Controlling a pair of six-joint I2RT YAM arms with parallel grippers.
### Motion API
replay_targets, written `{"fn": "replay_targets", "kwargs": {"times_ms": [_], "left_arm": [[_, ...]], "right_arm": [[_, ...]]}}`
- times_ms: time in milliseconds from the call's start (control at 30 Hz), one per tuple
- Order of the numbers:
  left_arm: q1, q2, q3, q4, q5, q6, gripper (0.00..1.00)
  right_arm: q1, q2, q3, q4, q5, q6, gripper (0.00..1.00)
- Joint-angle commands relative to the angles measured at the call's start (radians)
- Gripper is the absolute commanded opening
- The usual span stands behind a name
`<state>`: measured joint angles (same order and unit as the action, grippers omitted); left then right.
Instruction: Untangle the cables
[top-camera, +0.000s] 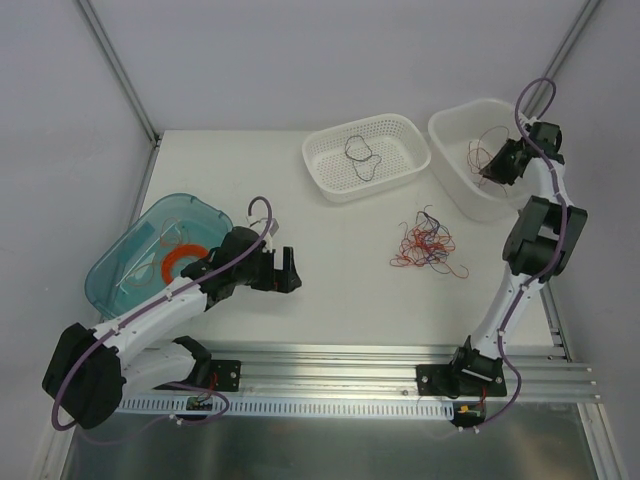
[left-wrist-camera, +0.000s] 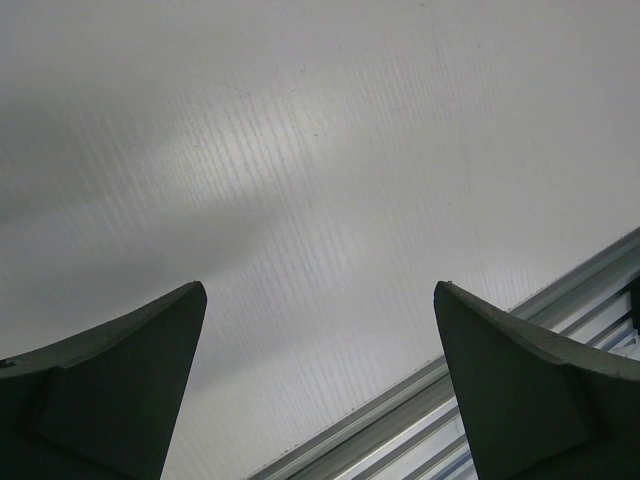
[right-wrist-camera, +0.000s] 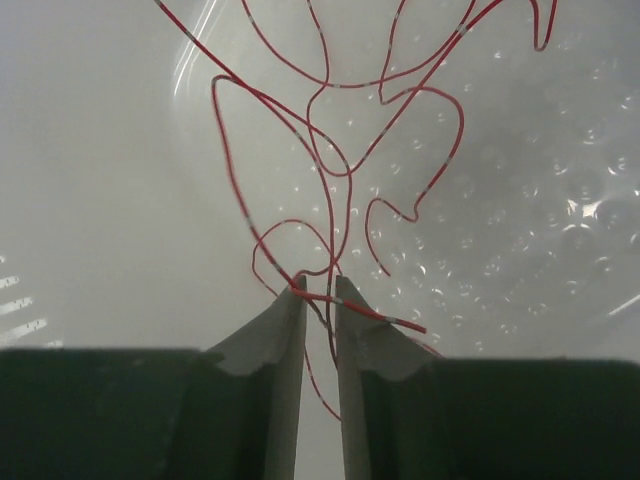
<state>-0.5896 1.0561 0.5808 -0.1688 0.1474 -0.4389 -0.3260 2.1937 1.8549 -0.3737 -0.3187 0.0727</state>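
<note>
Grippers, top view: left gripper (top-camera: 279, 271) spread wide, holding nothing, low over the table (top-camera: 340, 295) just right of a teal bin (top-camera: 118, 268); right gripper (top-camera: 497, 168) dipped inside the white tub (top-camera: 450, 125) at far right; several red cables lie in that tub beside the fingers; one dark cable (top-camera: 361, 158) lies loose in the white basket (top-camera: 345, 190) next to the tub; a tangle (top-camera: 428, 245) of red and dark cables sits on the table in front of both, touching neither; an orange coil (top-camera: 180, 260) rests in the teal bin.

Left wrist view: both fingers far apart, bare table between them; a metal rail (left-wrist-camera: 520, 340) runs along the lower right.

Right wrist view: jaws parted by a narrow slit; a red cable crosses the two tips and curls away over the tub floor; it seems to rest loose across the tips rather than pinched, though the contact is hard to read.
</note>
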Motion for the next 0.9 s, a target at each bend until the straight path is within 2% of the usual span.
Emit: {"fn": "replay_targets", "kwargs": {"times_ms": [0, 67, 100, 333, 467, 667, 733, 867], "left_arm": [[-0.006, -0.001, -0.002, 0.020, 0.035, -0.004, 0.99], [-0.006, -0.014, -0.010, 0.020, 0.044, -0.001, 0.99], [-0.006, -0.021, -0.015, 0.023, 0.046, 0.002, 0.99], [-0.006, -0.097, -0.032, 0.025, 0.046, 0.016, 0.99], [-0.006, -0.113, -0.047, 0.025, 0.043, 0.009, 0.99], [-0.006, -0.134, -0.068, 0.025, 0.026, -0.040, 0.99], [-0.006, -0.145, -0.075, 0.025, 0.023, -0.066, 0.99], [-0.006, -0.162, -0.098, 0.025, 0.014, -0.101, 0.99]], "right_arm": [[-0.004, -0.147, 0.029, -0.090, -0.009, -0.050, 0.22], [-0.004, -0.184, 0.017, -0.099, -0.019, -0.057, 0.38], [-0.002, -0.225, 0.013, -0.105, -0.026, -0.062, 0.51], [0.042, -0.408, 0.015, -0.191, -0.002, -0.132, 0.77], [0.099, -0.535, -0.086, -0.228, 0.064, -0.143, 0.84], [0.186, -0.705, -0.416, -0.186, 0.023, -0.077, 0.84], [0.231, -0.723, -0.532, -0.168, 0.020, -0.037, 0.83], [0.304, -0.706, -0.656, -0.139, 0.043, -0.025, 0.83]]}}
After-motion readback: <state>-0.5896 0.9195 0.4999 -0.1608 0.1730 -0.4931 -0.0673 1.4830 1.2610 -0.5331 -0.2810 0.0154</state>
